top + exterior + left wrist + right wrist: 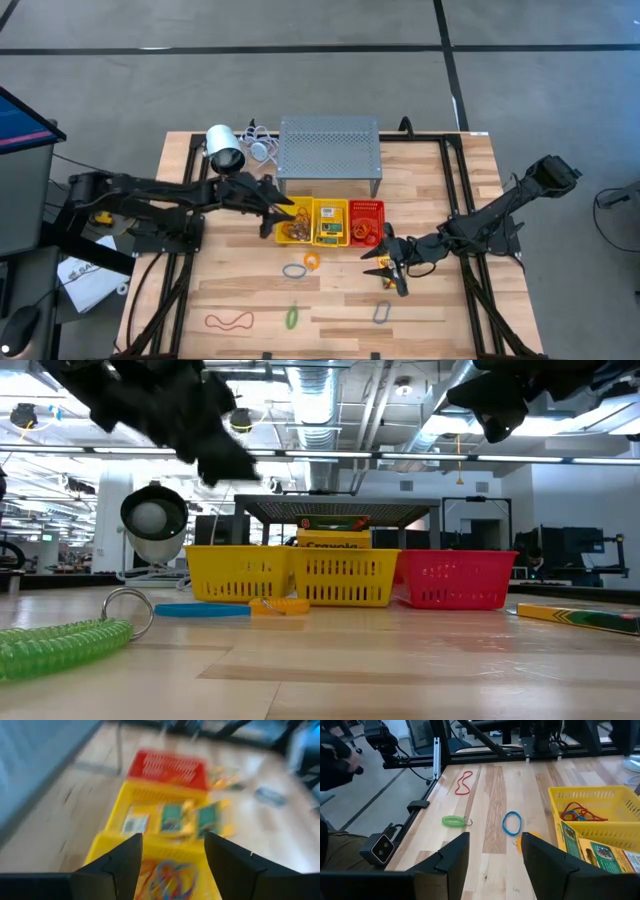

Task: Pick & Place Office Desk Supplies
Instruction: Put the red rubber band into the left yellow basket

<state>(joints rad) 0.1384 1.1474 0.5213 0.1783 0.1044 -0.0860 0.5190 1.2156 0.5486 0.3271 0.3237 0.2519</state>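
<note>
The left gripper (268, 212) hangs over the first yellow basket (295, 222), and its fingers (122, 865) are spread apart with nothing between them. Right below them, inside that basket, lies a heap of rubber bands (167, 879) in red, blue and other colors, so I think a band was just let go there. The middle yellow basket (331, 222) sits touching it and holds crayon boxes (172, 817), and the red basket (367, 222) at the end has some small rings in it. So a good part of the sorting looks done. The right gripper (392, 270) is high over the counter (450, 300) in front of the red basket, with a yellow thing, maybe a crayon box, on the counter below it. Its fingers (451, 862) are not pinching that thing; its own camera shows them apart with nothing in between. Still out on the counter are a blue ring (293, 270) and an orange ring (312, 261) just beside it, a green coil ring (292, 317), a grey ring (382, 313) and a red rubber band (229, 321) near the front edge. Those are well away from the left fingers, and they all still need to go in a basket.
</note>
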